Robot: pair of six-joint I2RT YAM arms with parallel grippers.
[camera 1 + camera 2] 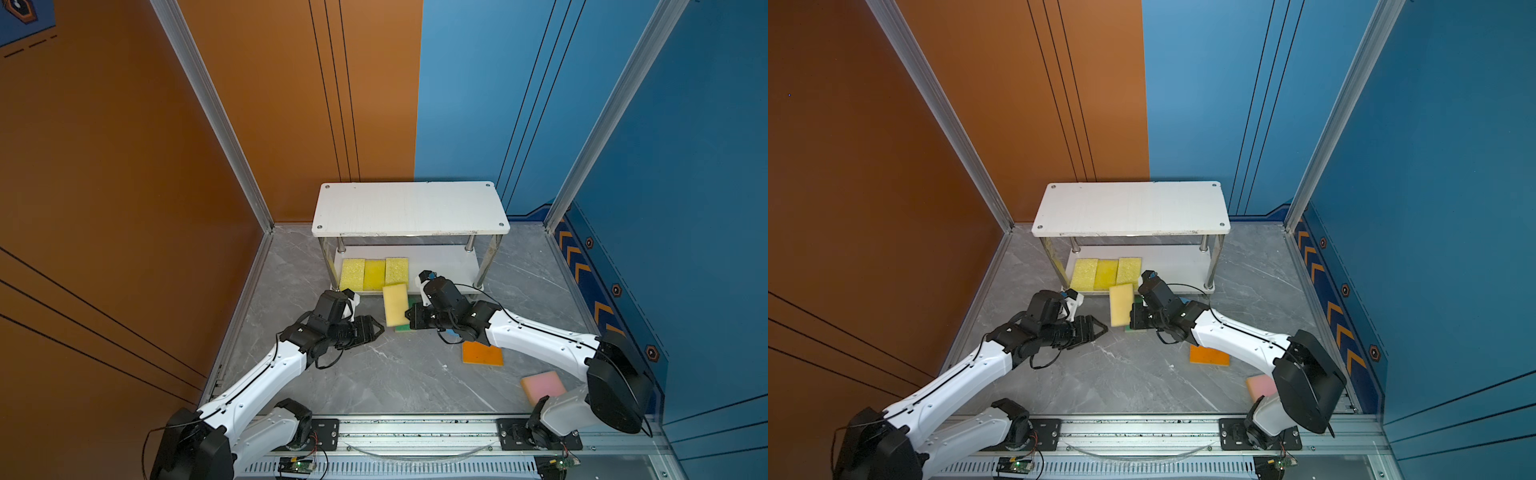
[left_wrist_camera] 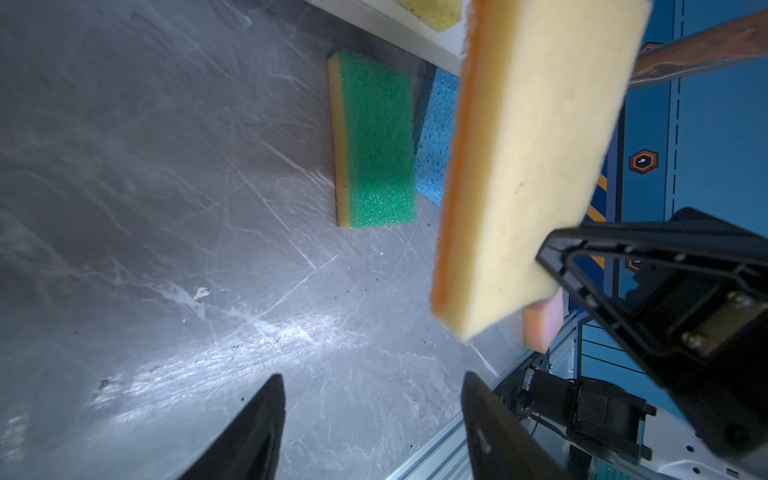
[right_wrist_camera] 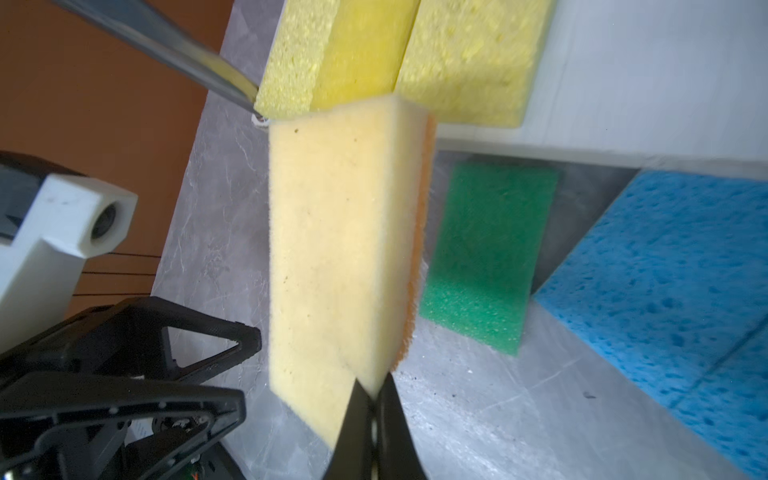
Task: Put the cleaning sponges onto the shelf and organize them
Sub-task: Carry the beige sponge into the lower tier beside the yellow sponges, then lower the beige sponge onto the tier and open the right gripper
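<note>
Right claw [image 3: 372,399] clamped on an edge of the beige sponge [image 3: 336,232].
Ahead of the claw, three yellow sponges [image 3: 361,54] side by side on the lower board of the shelf [image 1: 409,208]; below it, green-faced sponge [image 3: 486,253] and blue sponge [image 3: 665,270] on the grey floor [image 2: 166,208]; facing it, left claw [image 2: 374,415] spread apart, empty.

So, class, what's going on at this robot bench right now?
The right gripper is shut on the beige sponge, holding it in front of the shelf, whose lower board carries three yellow sponges side by side. The left gripper is open and empty beside it. The green sponge, a blue sponge, the orange sponge and the pink sponge lie on the table.
</note>
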